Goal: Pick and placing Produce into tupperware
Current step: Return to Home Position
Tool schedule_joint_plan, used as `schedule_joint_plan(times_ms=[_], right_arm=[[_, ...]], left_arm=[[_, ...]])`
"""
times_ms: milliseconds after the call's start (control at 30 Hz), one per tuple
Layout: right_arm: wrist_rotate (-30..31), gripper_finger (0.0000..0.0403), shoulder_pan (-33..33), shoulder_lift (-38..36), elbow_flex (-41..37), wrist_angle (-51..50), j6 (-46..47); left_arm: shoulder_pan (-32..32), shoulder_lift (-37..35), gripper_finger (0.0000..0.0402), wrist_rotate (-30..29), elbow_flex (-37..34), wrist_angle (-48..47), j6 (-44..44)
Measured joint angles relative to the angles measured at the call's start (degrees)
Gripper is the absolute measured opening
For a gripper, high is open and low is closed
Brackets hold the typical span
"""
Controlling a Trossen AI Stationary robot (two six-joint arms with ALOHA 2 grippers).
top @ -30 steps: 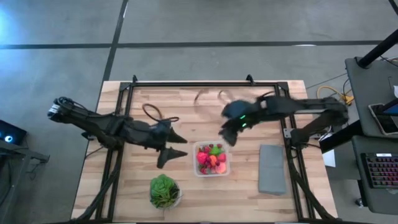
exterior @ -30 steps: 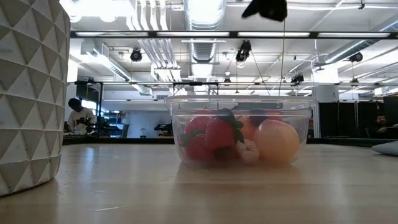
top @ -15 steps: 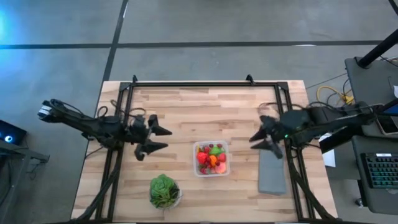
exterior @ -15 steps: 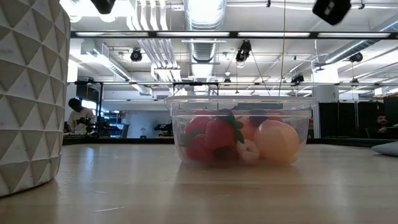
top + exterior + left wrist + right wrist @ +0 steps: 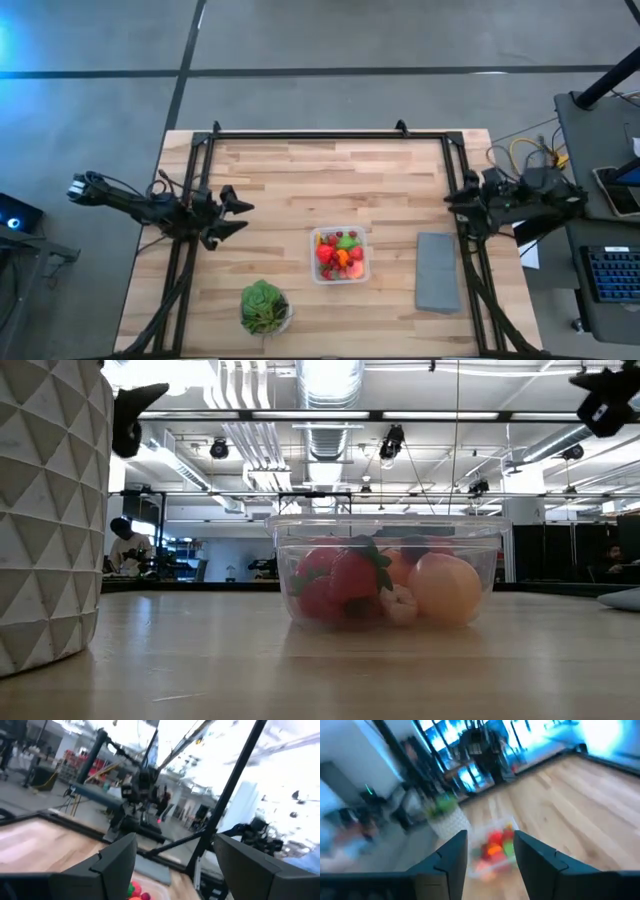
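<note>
The clear tupperware (image 5: 340, 255) sits on the wooden table, right of middle toward the near edge, filled with red, orange and green toy produce (image 5: 338, 256). In the low view the tupperware (image 5: 385, 570) shows strawberries and an orange piece inside. My left gripper (image 5: 235, 217) hovers open at the table's left edge, well left of the tupperware. My right gripper (image 5: 452, 200) is at the table's right edge, open and empty. The right wrist view shows the produce (image 5: 495, 847) far ahead between the open fingers.
A leafy green plant in a white faceted bowl (image 5: 264, 307) stands near the near edge, left of the tupperware. A flat grey slab (image 5: 437, 271) lies right of the tupperware. A black frame (image 5: 320, 135) rims the table.
Both arms have pulled back from the table's middle. My left gripper moved toward the left edge, my right gripper toward the right edge, both still high in the low view. The tupperware and produce stayed where they were.
</note>
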Motion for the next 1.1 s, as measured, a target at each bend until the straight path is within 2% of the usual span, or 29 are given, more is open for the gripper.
schedule_joint_plan(times_ms=[67,167,267,333,400,500,733,833,933,1100], right_arm=[[-0.59,0.0150,0.02,1.73,1.67,-3.75,-2.68],[3.49,0.0152,-0.03,3.94,1.77,-1.89,-7.72],[5.10,0.0153,-0.11,3.65,0.16,-0.56,-7.72],[4.04,0.0153,-0.11,2.23,-1.67,0.70,-7.39],[2.32,0.0151,-0.09,0.78,-3.33,3.05,-7.54],[1.83,0.0147,-0.12,-0.17,-5.28,7.26,-7.55],[5.33,0.0148,-0.13,1.22,-14.44,20.67,-7.88],[4.30,0.0147,-0.31,-0.16,-18.58,22.66,-5.06],[0.73,0.0143,-0.37,-0.04,-18.81,25.82,-3.77],[1.01,0.0139,-0.37,0.02,-19.19,26.78,4.38]], left_arm=[[0.00,-4.00,0.0252,-0.03,-2.29,-0.03,0.02],[0.00,-10.35,0.0252,0.04,-4.99,-1.76,1.15],[0.00,-15.01,0.0252,-1.78,-5.03,-12.45,1.05],[0.00,-16.27,0.0252,-3.85,-5.03,-15.48,0.38],[0.02,-15.64,0.0252,-6.49,-5.03,-16.66,-0.44],[0.00,-13.13,0.0252,-7.21,-5.04,-17.36,-0.15],[0.00,-8.30,0.0252,-7.21,-5.07,-17.86,-0.17],[0.00,-6.38,0.0252,-7.27,-5.10,-17.90,-0.18],[0.00,-4.87,0.0252,-7.42,-5.12,-17.90,-0.17],[0.00,-2.63,0.0252,-7.49,-5.14,-17.92,-0.17]])
